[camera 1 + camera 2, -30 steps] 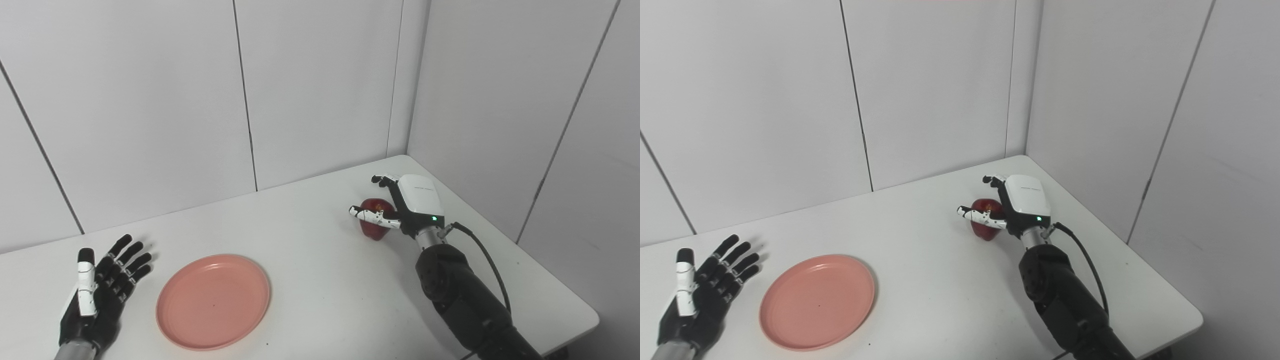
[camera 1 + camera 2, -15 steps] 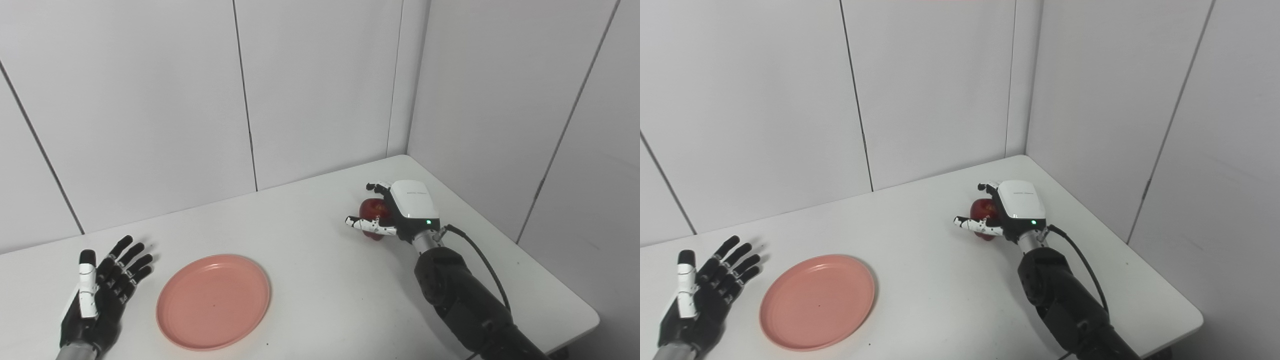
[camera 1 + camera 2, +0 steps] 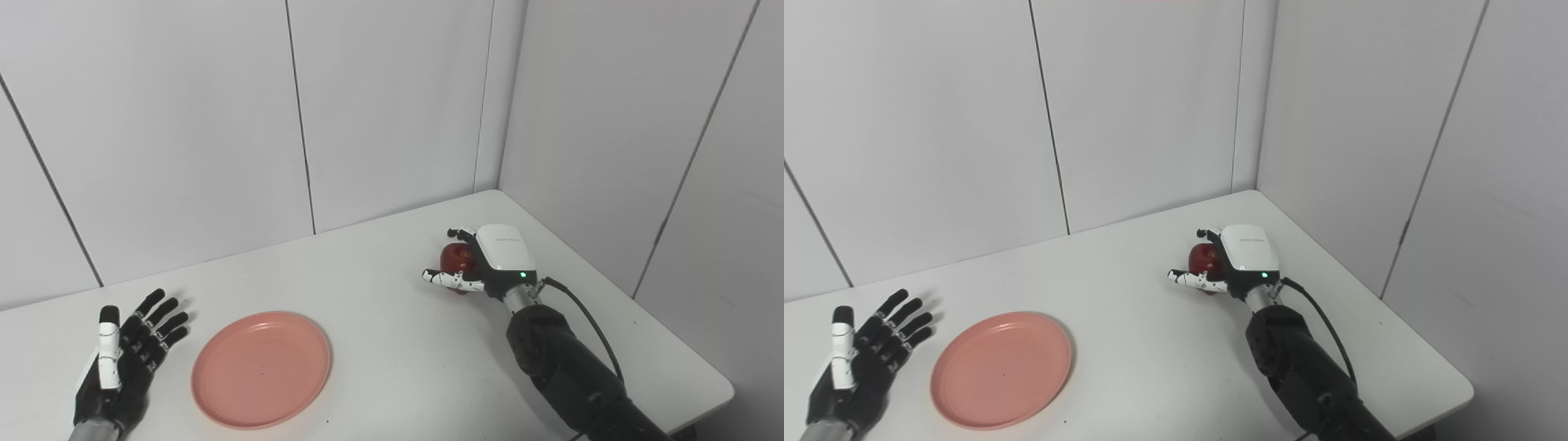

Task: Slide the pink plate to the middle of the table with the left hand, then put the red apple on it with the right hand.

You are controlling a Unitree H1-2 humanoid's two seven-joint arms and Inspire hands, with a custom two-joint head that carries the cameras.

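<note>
The pink plate [image 3: 261, 367] lies flat on the white table [image 3: 392, 349], left of its middle. My left hand [image 3: 122, 361] rests open on the table just left of the plate, palm up, fingers spread, not touching it. The red apple [image 3: 453, 257] stands on the table at the right rear. My right hand [image 3: 490, 260] cups it from the right: fingers arch around the apple's far side, and the thumb reaches out in front of it near the table. The grasp is not closed. The hand hides the apple's right half.
White wall panels enclose the table at the back and on the right, meeting in a corner behind the apple. The table's right edge [image 3: 686, 343] runs close past my right forearm. A black cable hangs from the right wrist.
My right hand has dropped lower and moved a little left over the apple, covering more of it. The left hand and the plate have stayed where they were.
</note>
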